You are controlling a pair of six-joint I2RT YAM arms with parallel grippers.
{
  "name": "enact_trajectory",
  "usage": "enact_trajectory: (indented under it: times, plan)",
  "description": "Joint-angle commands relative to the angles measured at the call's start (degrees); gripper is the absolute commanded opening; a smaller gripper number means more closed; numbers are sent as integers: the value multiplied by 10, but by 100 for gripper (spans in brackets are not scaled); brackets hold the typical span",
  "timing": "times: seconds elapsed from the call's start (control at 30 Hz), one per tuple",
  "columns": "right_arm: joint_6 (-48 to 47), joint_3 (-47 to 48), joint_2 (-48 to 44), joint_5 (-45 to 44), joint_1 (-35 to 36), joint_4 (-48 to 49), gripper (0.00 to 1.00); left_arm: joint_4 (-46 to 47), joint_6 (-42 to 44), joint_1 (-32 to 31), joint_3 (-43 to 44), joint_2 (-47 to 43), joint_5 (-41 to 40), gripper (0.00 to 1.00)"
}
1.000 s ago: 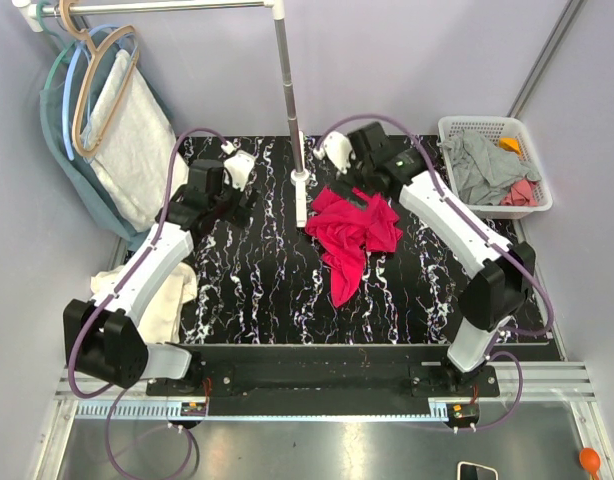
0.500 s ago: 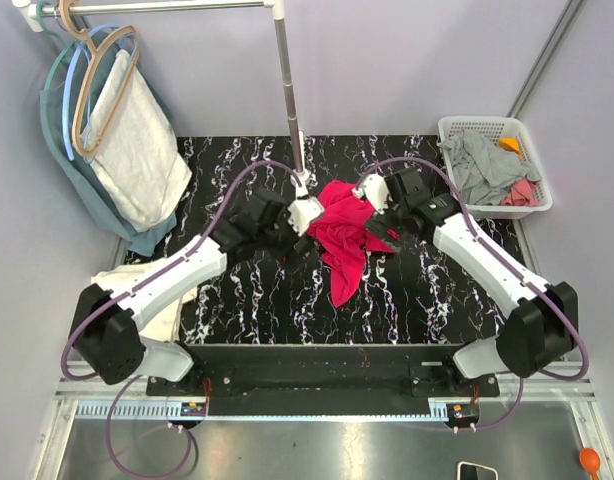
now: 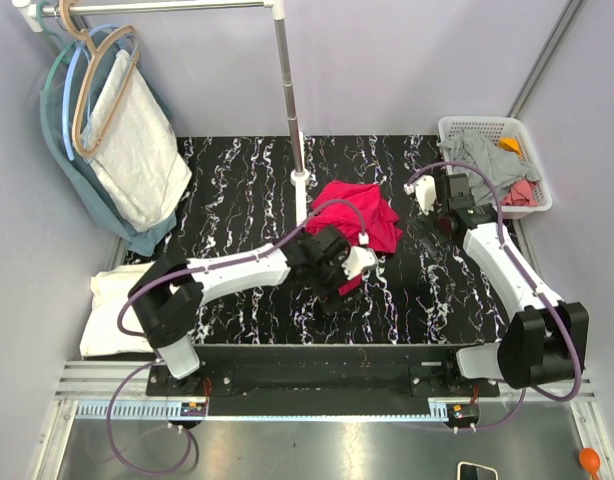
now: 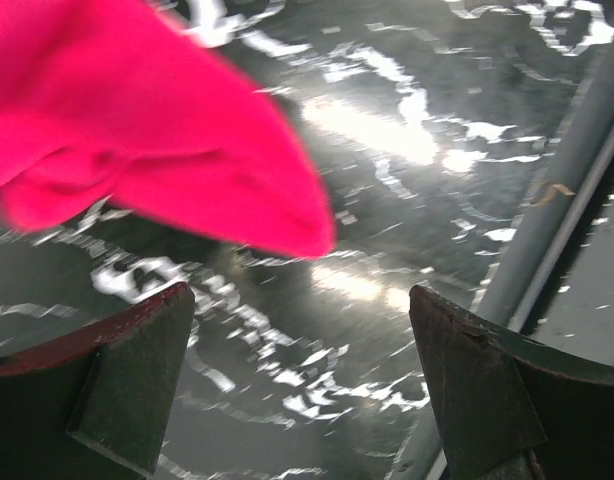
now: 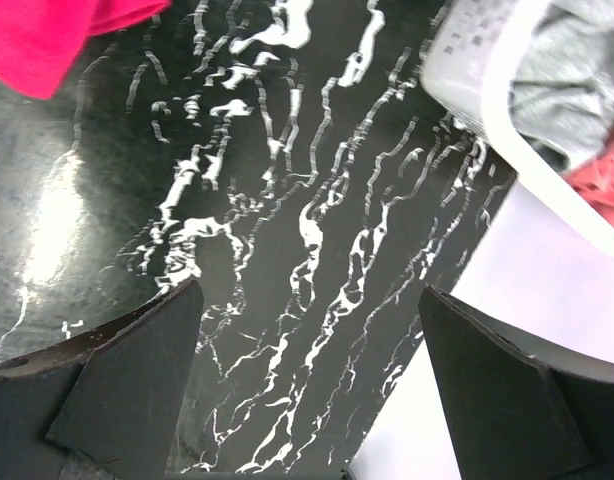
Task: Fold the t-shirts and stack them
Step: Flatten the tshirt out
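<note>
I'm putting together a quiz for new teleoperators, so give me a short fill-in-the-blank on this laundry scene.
1. The left claw and the right claw are both ____.
2. The white basket of clothes sits at the far ____ corner of the table.
3. The crumpled t-shirt lies mid-table, its near tip closest to the ____ claw.

Missing words: open; right; left

No legible text — anywhere.
</note>
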State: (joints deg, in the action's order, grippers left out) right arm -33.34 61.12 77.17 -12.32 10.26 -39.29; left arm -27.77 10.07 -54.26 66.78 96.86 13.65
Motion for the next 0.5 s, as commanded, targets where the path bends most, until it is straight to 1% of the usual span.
enact_trajectory:
  times: [0.0,0.1,0.23,0.47]
  plan:
    - [-5,-15,-32,18,-18,25,100,7,-23,-36,40,23,-20,91]
    - [-6,-22,-35,29,-23,25,100,7,-22,-57,46,42,-77,90]
    - [2,-24,-41,45,-24,20,99,7,-19,-65,61,70,-105,86]
    - [6,-37,-63,66,-24,11,99,7,0,-66,66,93,-152,81]
